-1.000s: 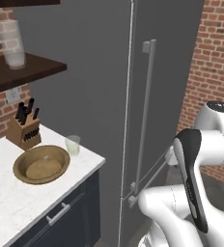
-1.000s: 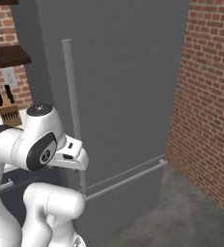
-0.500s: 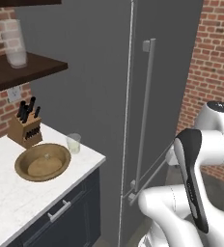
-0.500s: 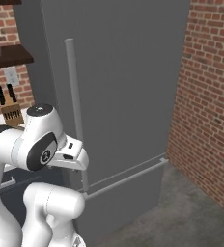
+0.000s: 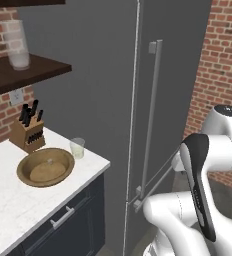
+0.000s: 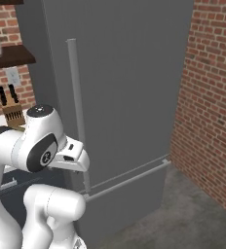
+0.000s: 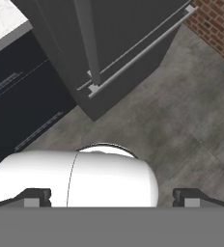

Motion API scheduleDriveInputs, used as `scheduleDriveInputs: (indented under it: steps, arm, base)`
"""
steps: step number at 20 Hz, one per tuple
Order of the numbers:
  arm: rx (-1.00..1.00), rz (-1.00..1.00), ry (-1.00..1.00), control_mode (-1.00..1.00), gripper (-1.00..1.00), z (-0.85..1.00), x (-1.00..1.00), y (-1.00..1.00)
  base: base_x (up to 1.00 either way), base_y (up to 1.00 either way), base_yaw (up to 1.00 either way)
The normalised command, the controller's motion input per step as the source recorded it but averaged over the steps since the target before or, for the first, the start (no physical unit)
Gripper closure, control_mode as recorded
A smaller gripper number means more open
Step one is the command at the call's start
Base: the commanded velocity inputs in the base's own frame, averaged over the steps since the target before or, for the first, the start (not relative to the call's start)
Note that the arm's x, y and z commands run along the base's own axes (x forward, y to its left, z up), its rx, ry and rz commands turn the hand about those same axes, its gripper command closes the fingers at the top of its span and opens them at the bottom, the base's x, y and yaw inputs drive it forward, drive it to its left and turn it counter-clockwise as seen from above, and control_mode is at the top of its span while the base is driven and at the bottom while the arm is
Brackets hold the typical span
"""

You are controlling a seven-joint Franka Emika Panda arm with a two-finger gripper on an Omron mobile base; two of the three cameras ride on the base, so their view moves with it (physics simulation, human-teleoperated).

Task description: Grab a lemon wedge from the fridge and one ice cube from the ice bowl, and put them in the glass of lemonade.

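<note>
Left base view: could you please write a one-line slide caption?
Closed fridge beside a counter holding the ice bowl, glass of lemonade and knife block.

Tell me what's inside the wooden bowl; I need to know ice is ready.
The ice bowl on the counter shows a brown inside with one tiny pale speck near its middle, perhaps an ice cube. It is too small to confirm.

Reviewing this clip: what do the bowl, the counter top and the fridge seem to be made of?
The bowl looks like wood: warm brown, matte, with a paler inside. The counter top looks like polished marble or a similar stone: white with faint grey veining. The fridge looks like brushed or painted metal, dark grey and smooth, with light grey bar handles, probably metal too.
</note>
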Motion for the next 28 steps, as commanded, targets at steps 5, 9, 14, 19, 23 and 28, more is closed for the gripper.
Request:
scheduleDriveInputs:
  steps: [5, 9, 14, 19, 23, 28]
  arm:
    - [0.0, 0.0, 0.0, 1.0, -1.0, 0.0, 0.0, 0.0]
    - [0.0, 0.0, 0.0, 1.0, -1.0, 0.0, 0.0, 0.0]
    - [0.0, 0.0, -0.01, -1.0, -1.0, 0.0, 0.0, 0.0]
    - [0.0, 0.0, 0.0, -1.0, -1.0, 0.0, 0.0, 0.0]
    - [0.01, 0.04, -0.17, -1.0, -1.0, 0.1, -0.36, 0.02]
    - [0.05, 0.08, -0.29, -1.0, -1.0, 0.45, -0.29, 0.17]
  base:
    - [-0.16, 0.07, 0.02]
    - [-0.15, 0.04, 0.04]
    - [-0.02, 0.0, 0.0]
    - [0.0, 0.0, 0.0]
    - [0.0, 0.0, 0.0]
    - [0.0, 0.0, 0.0]
